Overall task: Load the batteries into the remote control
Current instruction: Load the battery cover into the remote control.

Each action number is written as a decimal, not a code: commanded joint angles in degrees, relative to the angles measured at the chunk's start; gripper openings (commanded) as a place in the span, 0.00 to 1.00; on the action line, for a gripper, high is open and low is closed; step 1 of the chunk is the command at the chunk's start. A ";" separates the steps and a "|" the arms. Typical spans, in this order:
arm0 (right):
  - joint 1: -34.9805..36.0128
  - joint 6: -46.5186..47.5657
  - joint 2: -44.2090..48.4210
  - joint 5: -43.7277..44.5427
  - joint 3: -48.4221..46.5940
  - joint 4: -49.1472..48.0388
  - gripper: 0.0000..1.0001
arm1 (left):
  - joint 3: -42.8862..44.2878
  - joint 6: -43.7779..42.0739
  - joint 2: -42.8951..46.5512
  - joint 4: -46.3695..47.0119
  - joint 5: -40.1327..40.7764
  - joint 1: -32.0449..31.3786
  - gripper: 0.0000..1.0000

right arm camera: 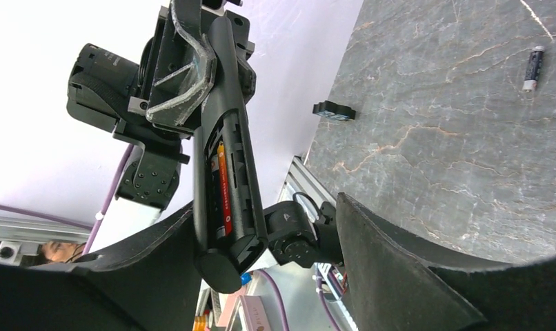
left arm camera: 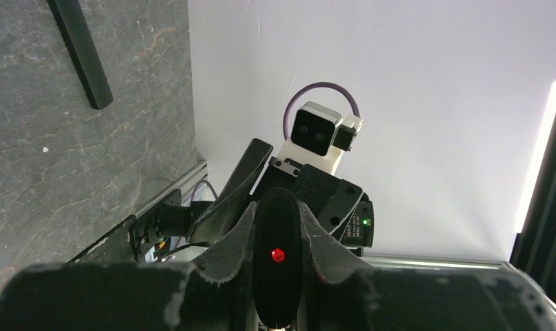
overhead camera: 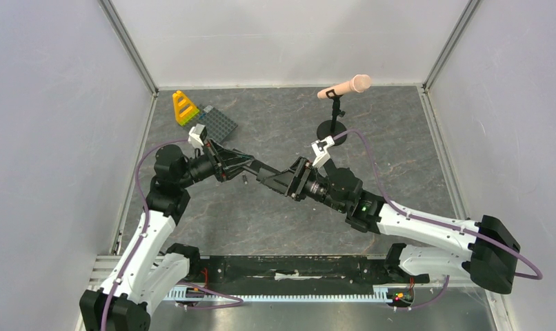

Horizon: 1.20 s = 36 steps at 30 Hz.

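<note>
Black slim remote control (right arm camera: 223,172) — stiff, light, best gripped by its edges — clamped in left gripper (left arm camera: 277,231); right gripper (right arm camera: 265,214) agape.

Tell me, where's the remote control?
Right wrist view, left of centre: the remote control is held in mid-air by the left jaws, its end between the right jaws.
</note>
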<state>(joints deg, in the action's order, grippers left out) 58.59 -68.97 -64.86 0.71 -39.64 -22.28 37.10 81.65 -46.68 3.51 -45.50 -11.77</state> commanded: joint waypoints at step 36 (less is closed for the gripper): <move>-0.32 -15.74 -1.19 -0.03 5.65 -11.14 0.56 | -2.08 1.58 4.22 2.87 -0.77 -0.18 0.02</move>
<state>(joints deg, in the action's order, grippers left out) 58.59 -80.97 -65.76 0.12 -35.75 -30.65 35.11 82.39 -44.07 3.14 -45.12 -11.77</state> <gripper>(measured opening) 0.567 0.243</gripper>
